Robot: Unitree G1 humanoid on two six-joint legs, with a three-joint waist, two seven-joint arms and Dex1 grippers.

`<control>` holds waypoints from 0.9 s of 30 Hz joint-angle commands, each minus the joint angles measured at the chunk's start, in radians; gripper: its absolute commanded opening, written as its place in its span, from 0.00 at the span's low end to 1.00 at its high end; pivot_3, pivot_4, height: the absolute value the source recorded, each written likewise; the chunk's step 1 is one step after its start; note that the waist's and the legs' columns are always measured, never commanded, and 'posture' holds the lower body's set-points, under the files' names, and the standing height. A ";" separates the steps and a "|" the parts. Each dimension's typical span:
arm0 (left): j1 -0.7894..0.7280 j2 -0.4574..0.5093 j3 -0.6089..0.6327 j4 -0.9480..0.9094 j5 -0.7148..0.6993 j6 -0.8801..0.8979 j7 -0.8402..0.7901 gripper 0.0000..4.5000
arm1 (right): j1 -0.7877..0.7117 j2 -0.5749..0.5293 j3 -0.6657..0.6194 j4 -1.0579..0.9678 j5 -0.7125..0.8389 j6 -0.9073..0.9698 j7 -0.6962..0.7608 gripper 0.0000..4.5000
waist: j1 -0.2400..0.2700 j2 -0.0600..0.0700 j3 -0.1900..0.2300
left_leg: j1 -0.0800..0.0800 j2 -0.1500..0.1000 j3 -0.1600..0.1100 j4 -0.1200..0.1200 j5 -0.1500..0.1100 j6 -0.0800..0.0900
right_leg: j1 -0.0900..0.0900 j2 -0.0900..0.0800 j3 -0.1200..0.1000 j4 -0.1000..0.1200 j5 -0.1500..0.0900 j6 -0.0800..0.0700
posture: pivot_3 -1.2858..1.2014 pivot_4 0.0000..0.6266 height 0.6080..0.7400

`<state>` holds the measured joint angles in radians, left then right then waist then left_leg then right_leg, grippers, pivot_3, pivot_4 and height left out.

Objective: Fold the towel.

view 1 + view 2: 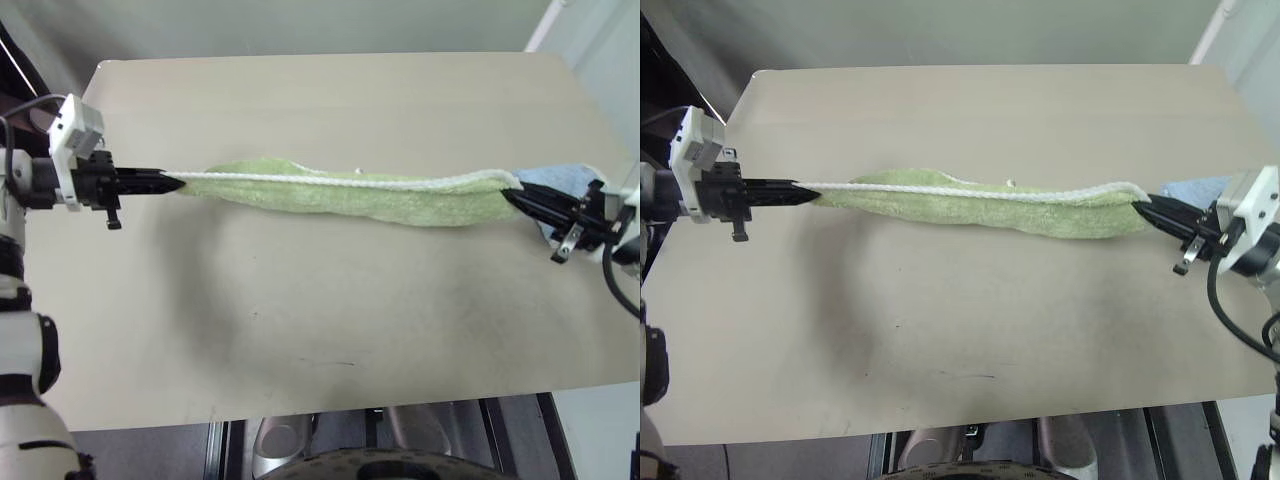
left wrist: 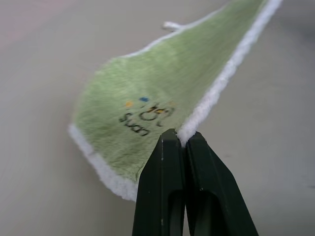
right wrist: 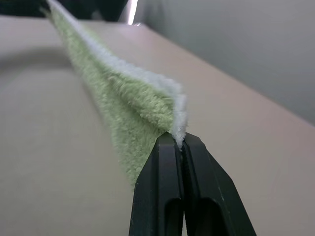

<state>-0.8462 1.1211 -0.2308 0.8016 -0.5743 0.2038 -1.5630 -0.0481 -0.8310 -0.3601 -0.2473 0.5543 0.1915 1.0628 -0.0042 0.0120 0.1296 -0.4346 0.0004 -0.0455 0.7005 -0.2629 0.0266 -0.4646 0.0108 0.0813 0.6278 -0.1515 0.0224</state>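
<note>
The towel (image 1: pixel 350 195) hangs stretched between the two grippers across the middle of the table (image 1: pixel 300 330), running from near its left edge to near its right edge, with the white hem taut along the top and the green body sagging below it. From the head views I cannot tell whether the lowest part of the sag touches the table or hangs just above it.

The left gripper (image 1: pixel 172 183) is clenched on the towel's left corner; its wrist view shows the two black fingers (image 2: pixel 165 187) pressed together with the white edging pinched between their tips, just beside a small printed mark. The right gripper (image 1: pixel 1143 208) is likewise clamped on the right corner, its fingers (image 3: pixel 160 191) closed on a doubled bit of hem. A blue cloth (image 1: pixel 560 182) lies at the right edge, just behind the right gripper.

By my reading the towel is being carried, held by two corners, to be laid down and folded, so the fold itself is not yet made.

Risks from here:
- Both grips hold only the very edge of the hem; more pull between the arms could drag a corner out, and the towel would drop in a heap
- If the arms come down unevenly, the sagging body could land bunched or twisted, giving a crooked fold
- The right gripper is close to the blue cloth and could snag it or drag it along
</note>
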 commanded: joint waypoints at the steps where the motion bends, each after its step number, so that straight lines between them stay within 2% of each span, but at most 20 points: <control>1: 0.119 0.131 -0.038 -0.233 -0.149 0.159 -0.051 0.00 | 0.079 -0.009 -0.042 -0.044 -0.032 -0.068 0.032 0.00 | -0.001 0.000 0.000 | 0.000 0.000 0.000 0.000 0.000 0.000 | 0.000 0.000 0.000 0.000 0.001 0.000 | 0.52 0.24 0.95; 4: 0.229 0.224 -0.058 -0.382 -0.224 0.261 -0.051 0.00 | 0.114 -0.001 -0.051 -0.064 -0.024 -0.071 0.020 0.00 | -0.009 0.000 0.000 | 0.003 0.000 0.000 0.000 -0.001 -0.001 | 0.001 0.000 0.001 0.001 0.001 -0.001 | 0.52 0.24 0.95; 9: 0.363 0.323 -0.054 -0.555 -0.303 0.376 -0.051 0.00 | 0.171 0.011 -0.048 -0.095 -0.037 -0.091 0.016 0.00 | -0.013 0.000 0.000 | 0.011 0.000 -0.001 -0.001 -0.002 -0.003 | 0.008 0.002 0.002 0.001 0.001 -0.004 | 0.52 0.24 0.95; 14: 0.477 0.401 -0.047 -0.660 -0.352 0.413 -0.051 0.00 | 0.215 0.002 -0.043 -0.095 -0.061 -0.115 0.027 0.00 | -0.013 -0.001 0.000 | 0.011 0.000 -0.003 -0.002 -0.003 -0.006 | 0.006 0.003 0.003 0.001 0.000 -0.006 | 0.52 0.24 0.95; 17: 0.537 0.422 -0.053 -0.643 -0.346 0.368 -0.051 0.00 | 0.229 -0.001 -0.040 -0.076 -0.087 -0.150 0.033 0.00 | -0.013 0.000 0.000 | 0.011 0.000 -0.004 -0.002 -0.005 -0.009 | 0.006 0.004 0.003 0.002 0.000 -0.007 | 0.52 0.24 0.95; 20: 0.550 0.425 -0.061 -0.590 -0.316 0.304 -0.051 0.00 | 0.305 -0.021 -0.064 -0.099 -0.072 -0.105 0.053 0.00 | -0.009 -0.001 -0.001 | 0.011 0.001 -0.004 -0.002 -0.006 -0.011 | 0.005 0.005 0.003 0.002 -0.002 -0.008 | 0.52 0.24 0.95; 23: 0.539 0.409 -0.093 -0.532 -0.277 0.201 -0.051 0.00 | 0.388 -0.035 -0.112 -0.140 -0.031 -0.050 0.071 0.00 | -0.003 -0.001 -0.001 | 0.010 0.001 -0.005 -0.003 -0.008 -0.013 | 0.004 0.005 0.002 0.004 -0.006 -0.010 | 0.52 0.24 0.95; 27: 0.492 0.400 -0.161 -0.498 -0.235 0.158 -0.051 0.00 | 0.435 -0.033 -0.145 -0.152 -0.026 -0.049 0.089 0.00 | -0.004 -0.002 -0.001 | 0.010 0.001 -0.005 -0.003 -0.009 -0.013 | 0.004 0.005 0.003 0.004 -0.007 -0.010 | 0.52 0.24 0.95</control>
<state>-0.3381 1.5071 -0.3790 0.2739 -0.8353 0.3977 -1.5635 0.3717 -0.8507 -0.4480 -0.3975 0.5175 0.1484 1.1402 -0.0085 0.0100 0.1286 -0.4245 0.0014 -0.0507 0.6975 -0.2721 0.0134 -0.4609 0.0159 0.0839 0.6315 -0.1584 0.0126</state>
